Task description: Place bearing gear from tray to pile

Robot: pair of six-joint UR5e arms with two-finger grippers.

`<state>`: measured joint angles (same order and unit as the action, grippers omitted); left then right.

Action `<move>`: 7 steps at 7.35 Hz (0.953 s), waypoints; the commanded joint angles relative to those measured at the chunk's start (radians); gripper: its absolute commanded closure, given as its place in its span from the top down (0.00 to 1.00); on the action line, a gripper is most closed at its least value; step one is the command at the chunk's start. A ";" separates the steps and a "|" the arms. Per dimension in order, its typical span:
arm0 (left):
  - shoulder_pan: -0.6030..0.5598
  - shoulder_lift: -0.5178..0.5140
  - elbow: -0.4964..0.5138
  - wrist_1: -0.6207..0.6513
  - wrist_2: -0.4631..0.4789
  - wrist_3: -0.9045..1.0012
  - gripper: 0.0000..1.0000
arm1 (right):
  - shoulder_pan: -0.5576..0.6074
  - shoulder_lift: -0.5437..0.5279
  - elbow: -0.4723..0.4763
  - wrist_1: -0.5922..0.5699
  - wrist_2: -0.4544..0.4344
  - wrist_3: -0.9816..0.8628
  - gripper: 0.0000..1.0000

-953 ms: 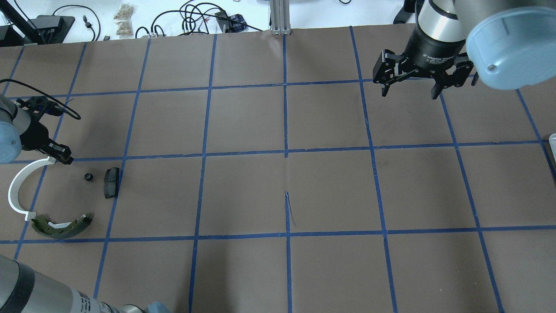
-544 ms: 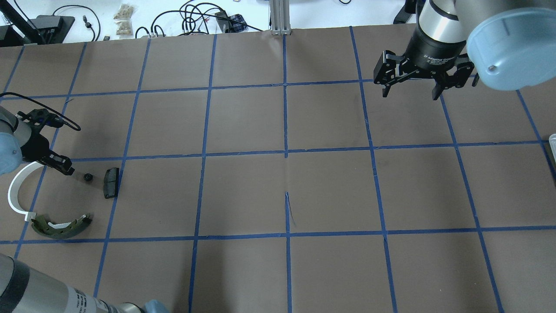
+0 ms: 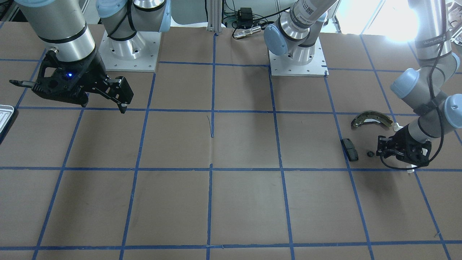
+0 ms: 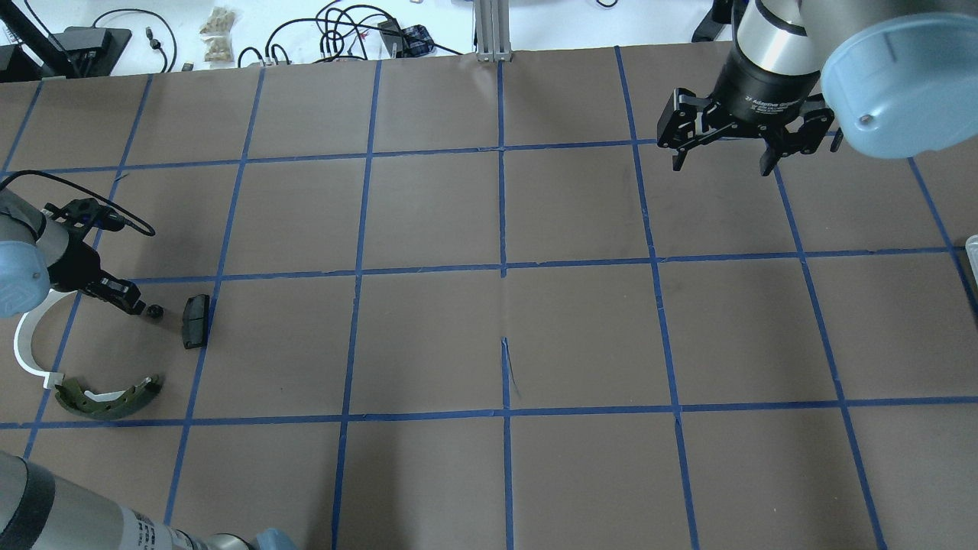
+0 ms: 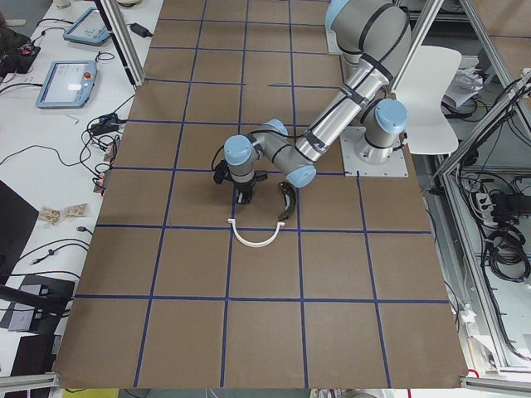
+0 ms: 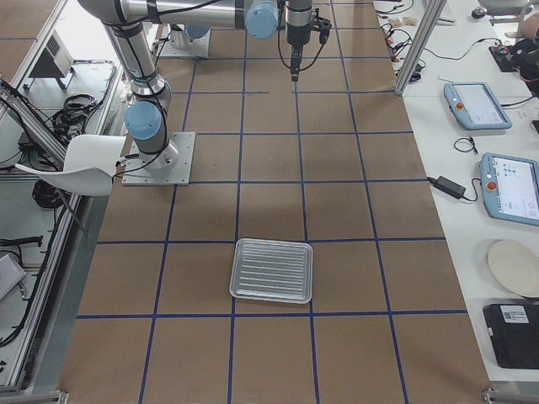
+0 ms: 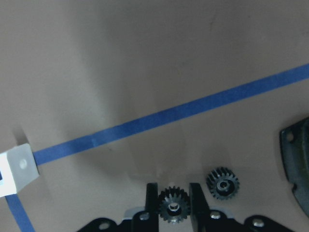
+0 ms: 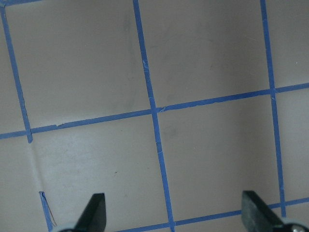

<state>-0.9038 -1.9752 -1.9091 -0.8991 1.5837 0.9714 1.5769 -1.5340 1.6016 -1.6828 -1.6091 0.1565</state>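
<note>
Nearly finished, by the look of it. The counter (image 4: 428, 336) is a brown sheet marked off with blue tape, and the tray (image 6: 272, 270) sits well apart from the pile, out at the robot's right end. In the right side view its ridged surface shows nothing lying on it, so there seems to be no further gear to fetch.

The right end effector (image 4: 720, 166) hangs over bare counter with its fingers spread wide and nothing between them; it appears to have no part in this step.

At the robot's left end lies the pile: a curved metal shoe (image 4: 111, 397), a thin white arc (image 4: 27, 347) and a small black pad (image 4: 196, 321). The left end effector (image 7: 174, 192) is low among them, clamped on a small dark gear (image 7: 174, 207). Whether that gear touches the counter cannot be told. A second gear (image 7: 222, 183) lies loose just beside it, between the fingers and the pad, apparently delivered already.

What is left, judging from this, is to let the held gear go and lift the arm clear without nudging its neighbour.
</note>
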 commanded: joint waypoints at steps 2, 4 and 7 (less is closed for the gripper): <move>0.000 -0.001 -0.001 -0.003 -0.017 0.000 0.49 | 0.000 0.000 0.000 0.000 0.000 0.000 1.00; -0.001 0.004 0.002 -0.030 -0.021 -0.006 0.68 | 0.000 0.000 0.000 0.000 0.000 0.000 1.00; -0.033 0.045 0.031 -0.096 -0.017 -0.051 0.69 | 0.000 0.000 0.000 0.000 0.000 0.000 1.00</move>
<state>-0.9165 -1.9542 -1.8936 -0.9598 1.5646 0.9432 1.5770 -1.5340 1.6015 -1.6828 -1.6091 0.1565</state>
